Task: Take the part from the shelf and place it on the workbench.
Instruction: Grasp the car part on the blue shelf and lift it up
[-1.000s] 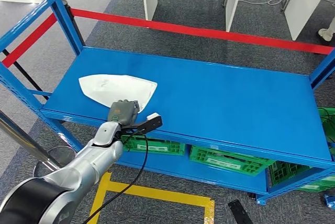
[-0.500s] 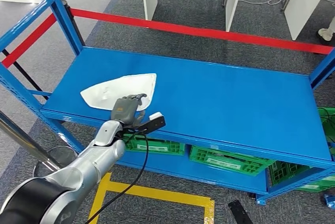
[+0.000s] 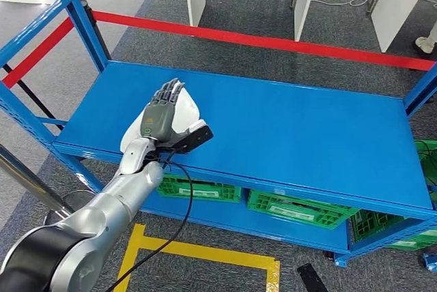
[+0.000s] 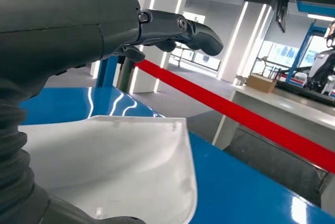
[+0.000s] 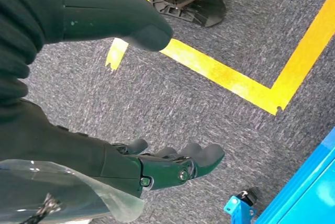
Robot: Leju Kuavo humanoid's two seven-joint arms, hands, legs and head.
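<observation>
**Part on shelf, left hand over it**

Part (image 3: pixel 188 111): thin white moulded panel, lying flat on the blue shelf (image 3: pixel 309 135), near the shelf's front-left corner. Head view: mostly hidden under the left hand (image 3: pixel 160 116); a white edge shows beside the palm and a bit near the wrist. Left wrist view: part (image 4: pixel 118 166) is a smooth, glossy shell w/ one curved, slightly raised rim, resting on the shelf surface (image 4: pixel 245 182).

Left hand: fingers (image 4: pixel 178 28) stretched out straight above the part, thumb side low by the near rim. Whether it already bears on or pinches the part cannot be told.

Right hand (image 5: pixel 158 166): hangs over grey carpet w/ yellow floor tape (image 5: pixel 221 75), fingers apart, holding nothing.

Handling (judgement): prob. light, thin plastic, fairly stiff but apt to flex; glossy, so likely slippery. Lying flat, it gives little to grip from above; best hold is approx. at the raised rim or the edge nearest the shelf front, thumb under, fingers on top.

Writing: none legible on part or shelf. A small label on the back of the left hand, too small to read.
</observation>
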